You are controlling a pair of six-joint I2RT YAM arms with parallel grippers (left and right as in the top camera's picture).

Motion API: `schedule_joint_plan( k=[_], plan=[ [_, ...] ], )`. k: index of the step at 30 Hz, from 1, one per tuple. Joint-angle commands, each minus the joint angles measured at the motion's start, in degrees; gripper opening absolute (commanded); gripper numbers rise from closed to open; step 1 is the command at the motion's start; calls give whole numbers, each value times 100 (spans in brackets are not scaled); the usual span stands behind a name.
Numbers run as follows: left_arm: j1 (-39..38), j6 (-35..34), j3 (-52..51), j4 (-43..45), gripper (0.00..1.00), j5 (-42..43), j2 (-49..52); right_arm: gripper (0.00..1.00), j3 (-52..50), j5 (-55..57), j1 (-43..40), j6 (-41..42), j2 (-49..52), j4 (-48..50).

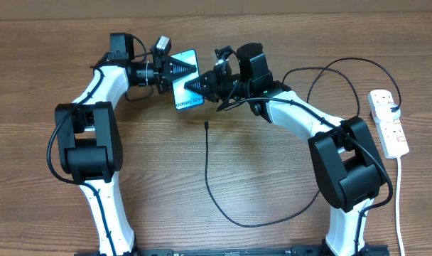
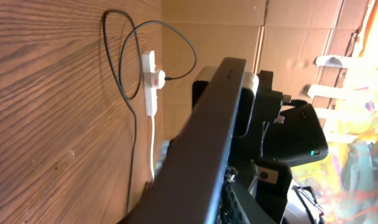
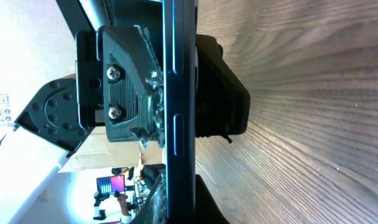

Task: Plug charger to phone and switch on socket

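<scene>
holding the phone (image 1: pixel 182 93) marked "galaxy", right gripper (image 1: pixel 193 84) clamped on it, left gripper still part open around it

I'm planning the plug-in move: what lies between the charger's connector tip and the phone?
Only bare wooden table, as the overhead view shows; the connector tip lies apart from the phone.

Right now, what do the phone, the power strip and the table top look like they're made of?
The phone: probably a glossy glass front, judging by the lit blue screen; its dark edge looks like metal or plastic, unclear which. The power strip: smooth white moulded plastic, red switches. The table top: brown wood grain, matte; solid or laminate, I cannot tell.
</scene>
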Motion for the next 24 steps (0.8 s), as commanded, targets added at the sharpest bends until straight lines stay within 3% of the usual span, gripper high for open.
schedule_joint_plan(
  k=[1, 18, 24],
  plan=[
    [-50, -656, 74, 269, 22, 291, -90, 4, -4, -243, 114, 179, -87, 177],
    [-96, -977, 74, 691, 20, 291, -90, 4, -4, 584, 114, 433, -87, 411],
    [-116, -977, 74, 752, 5, 291, -90, 4, -4, 590, 120, 431, -87, 455]
  ],
)
